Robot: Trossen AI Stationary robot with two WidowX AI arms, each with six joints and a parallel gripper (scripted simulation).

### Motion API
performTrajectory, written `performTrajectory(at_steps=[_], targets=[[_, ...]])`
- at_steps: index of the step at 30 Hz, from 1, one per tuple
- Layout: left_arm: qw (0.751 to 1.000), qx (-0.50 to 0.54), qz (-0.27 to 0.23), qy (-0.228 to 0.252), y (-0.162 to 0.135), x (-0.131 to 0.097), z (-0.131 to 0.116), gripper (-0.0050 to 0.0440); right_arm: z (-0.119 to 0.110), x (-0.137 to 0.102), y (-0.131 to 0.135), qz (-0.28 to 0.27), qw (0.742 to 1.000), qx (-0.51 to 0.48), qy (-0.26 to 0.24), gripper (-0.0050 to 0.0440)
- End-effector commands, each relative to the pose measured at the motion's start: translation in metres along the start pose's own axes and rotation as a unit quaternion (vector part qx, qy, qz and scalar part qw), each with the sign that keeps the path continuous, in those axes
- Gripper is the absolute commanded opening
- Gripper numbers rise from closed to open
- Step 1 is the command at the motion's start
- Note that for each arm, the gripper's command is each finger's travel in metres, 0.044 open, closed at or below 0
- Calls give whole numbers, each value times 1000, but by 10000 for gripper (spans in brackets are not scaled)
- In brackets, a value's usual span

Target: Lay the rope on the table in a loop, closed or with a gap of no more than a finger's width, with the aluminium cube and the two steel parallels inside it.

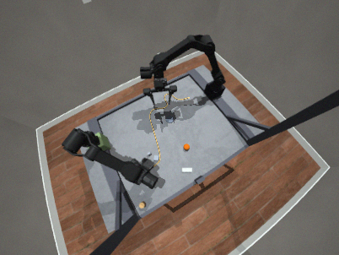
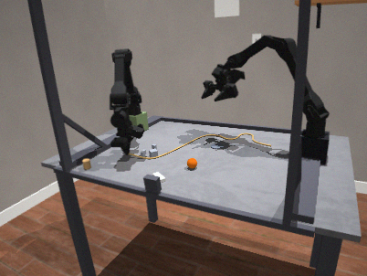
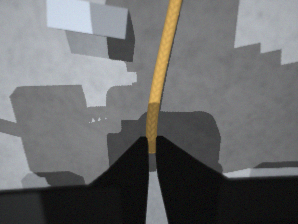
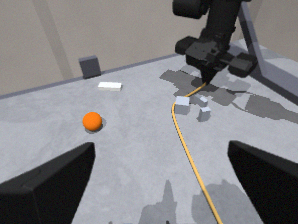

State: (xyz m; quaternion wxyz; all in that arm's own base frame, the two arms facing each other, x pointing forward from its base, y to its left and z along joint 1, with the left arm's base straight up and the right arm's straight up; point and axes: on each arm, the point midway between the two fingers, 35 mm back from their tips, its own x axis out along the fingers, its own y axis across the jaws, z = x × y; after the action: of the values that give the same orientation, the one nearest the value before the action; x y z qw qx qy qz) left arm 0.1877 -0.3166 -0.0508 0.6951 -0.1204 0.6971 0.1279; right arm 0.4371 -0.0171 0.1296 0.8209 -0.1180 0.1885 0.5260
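The yellow rope (image 1: 156, 137) (image 2: 183, 145) (image 3: 162, 60) (image 4: 187, 150) runs in an open, wavy line, bending close around the aluminium cube (image 1: 156, 157) (image 2: 153, 153) (image 4: 182, 105). Two small steel parallels stand beside the cube: one parallel (image 2: 143, 153) (image 4: 204, 114) and another parallel (image 2: 154, 146) (image 4: 201, 100). My left gripper (image 2: 127, 152) (image 3: 151, 143) (image 4: 205, 84) is shut on one rope end, low over the table near the cube. My right gripper (image 1: 162, 105) (image 2: 211, 98) (image 4: 161, 148) is open and empty, high above the rope's far part. The far rope end lies near the right arm's base.
An orange ball (image 1: 186, 147) (image 2: 192, 163) (image 4: 92, 121) and a white block (image 1: 186, 170) (image 2: 159, 175) (image 4: 110, 86) lie toward the front edge. A wooden cylinder (image 1: 142, 205) (image 2: 87, 164) stands at a corner. A green block (image 1: 102, 141) (image 2: 140, 121) is by the left arm's base.
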Motion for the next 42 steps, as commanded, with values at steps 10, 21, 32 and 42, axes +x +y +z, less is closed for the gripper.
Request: performTrajectory(at_steps=[10, 21, 32, 42], targets=[[1000, -5, -24, -7, 63, -12, 12, -50, 13, -4, -1, -5, 1000, -17, -3, 400], [1000, -5, -22, -8, 102, -10, 39, -50, 13, -4, -1, -5, 1000, -17, -3, 400], [1000, -5, -15, -7, 123, -6, 104, -50, 15, -2, 3, -5, 1000, -16, 1, 400], [1000, -5, -16, -9, 110, -7, 150, -50, 20, 14, 17, -12, 999, -8, 33, 400]])
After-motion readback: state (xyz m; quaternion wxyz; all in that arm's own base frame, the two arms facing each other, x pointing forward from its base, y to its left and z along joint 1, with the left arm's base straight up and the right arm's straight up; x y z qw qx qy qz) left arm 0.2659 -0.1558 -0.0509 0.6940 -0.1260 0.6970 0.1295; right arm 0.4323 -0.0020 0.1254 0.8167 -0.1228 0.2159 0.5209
